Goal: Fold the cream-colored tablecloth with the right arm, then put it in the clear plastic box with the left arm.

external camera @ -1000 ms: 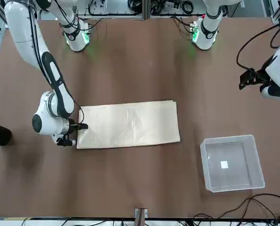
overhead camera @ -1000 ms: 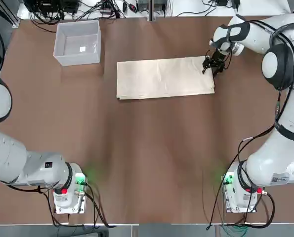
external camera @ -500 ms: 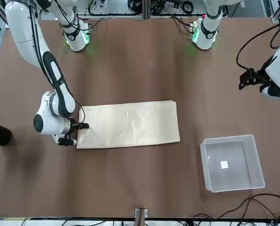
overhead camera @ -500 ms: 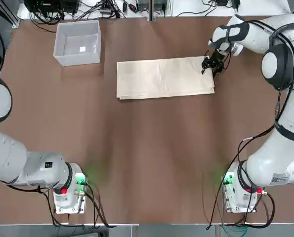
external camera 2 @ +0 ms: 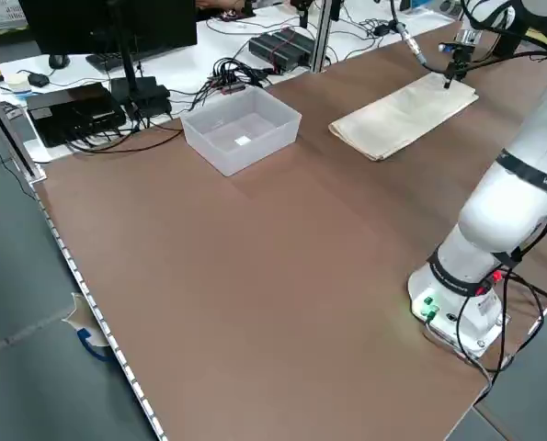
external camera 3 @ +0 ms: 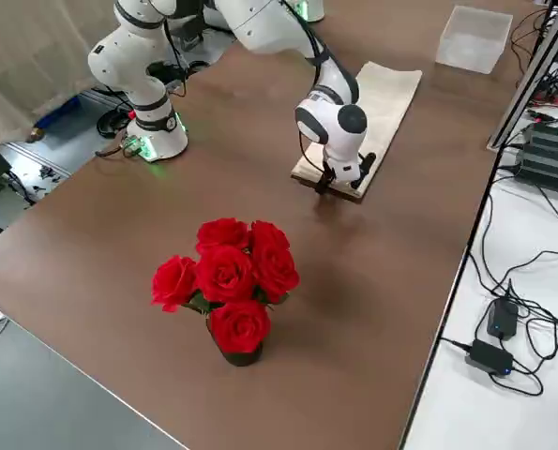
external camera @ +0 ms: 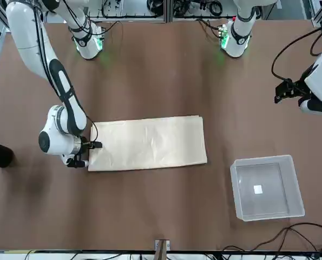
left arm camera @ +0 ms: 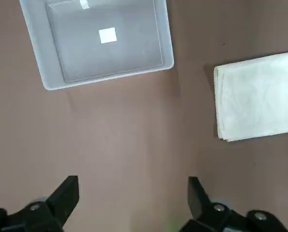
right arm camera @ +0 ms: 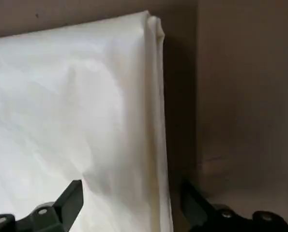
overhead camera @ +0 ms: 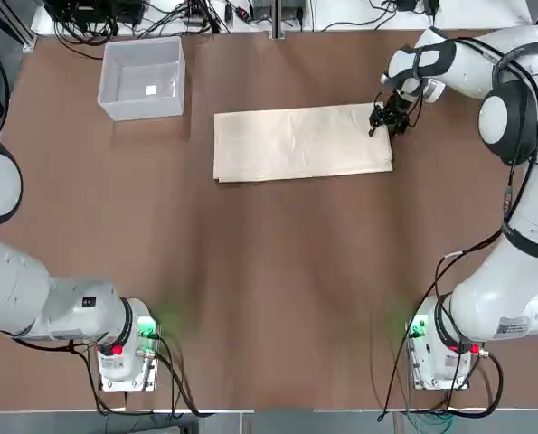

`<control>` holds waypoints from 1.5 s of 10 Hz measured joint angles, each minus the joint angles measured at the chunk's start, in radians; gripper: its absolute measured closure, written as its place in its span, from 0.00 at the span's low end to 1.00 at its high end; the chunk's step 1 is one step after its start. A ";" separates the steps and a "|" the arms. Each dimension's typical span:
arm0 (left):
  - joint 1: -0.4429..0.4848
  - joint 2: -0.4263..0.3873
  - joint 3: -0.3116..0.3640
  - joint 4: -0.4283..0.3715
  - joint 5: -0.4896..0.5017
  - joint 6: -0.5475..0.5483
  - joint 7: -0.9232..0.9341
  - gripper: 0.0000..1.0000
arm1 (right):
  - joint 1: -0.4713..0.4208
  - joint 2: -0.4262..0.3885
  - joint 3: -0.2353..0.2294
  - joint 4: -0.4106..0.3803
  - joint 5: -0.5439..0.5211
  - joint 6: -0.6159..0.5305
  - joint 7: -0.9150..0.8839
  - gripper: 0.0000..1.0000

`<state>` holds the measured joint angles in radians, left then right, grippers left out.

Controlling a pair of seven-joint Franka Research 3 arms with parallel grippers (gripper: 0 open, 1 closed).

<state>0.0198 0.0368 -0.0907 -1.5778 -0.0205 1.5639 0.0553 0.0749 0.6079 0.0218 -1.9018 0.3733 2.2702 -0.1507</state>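
Brown surface [overhead camera: 278, 271]: right claw [overhead camera: 391, 118] at the cloth's [overhead camera: 300, 143] far right corner is closing, straddling the edge, not yet gripping; fold begins.

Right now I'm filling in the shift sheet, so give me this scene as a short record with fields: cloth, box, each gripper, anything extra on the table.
cloth: cream-colored tablecloth, flat on the table, in a long folded rectangle
box: clear plastic box, empty, apart from the cloth
right gripper: right gripper low at the cloth's end, fingers open astride its edge
left gripper: left gripper open, raised, holding nothing
extra: red roses in a pot
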 joint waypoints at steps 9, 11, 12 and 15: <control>0.000 0.001 0.000 0.000 0.000 0.000 0.000 0.01 | 0.005 0.000 0.004 -0.008 0.000 0.005 0.000 0.12; 0.000 0.002 0.000 0.000 0.000 0.000 0.000 0.01 | 0.005 0.000 0.005 -0.009 0.000 0.005 0.000 0.14; 0.000 0.003 0.000 0.000 0.000 0.000 0.000 0.01 | 0.005 0.000 0.005 -0.009 0.000 0.005 0.000 0.15; 0.000 0.004 0.000 0.000 0.000 0.000 0.000 0.01 | 0.005 0.000 0.005 -0.010 0.000 0.005 0.000 0.18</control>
<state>0.0198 0.0408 -0.0911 -1.5778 -0.0205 1.5639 0.0553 0.0803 0.6079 0.0263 -1.9115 0.3733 2.2751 -0.1507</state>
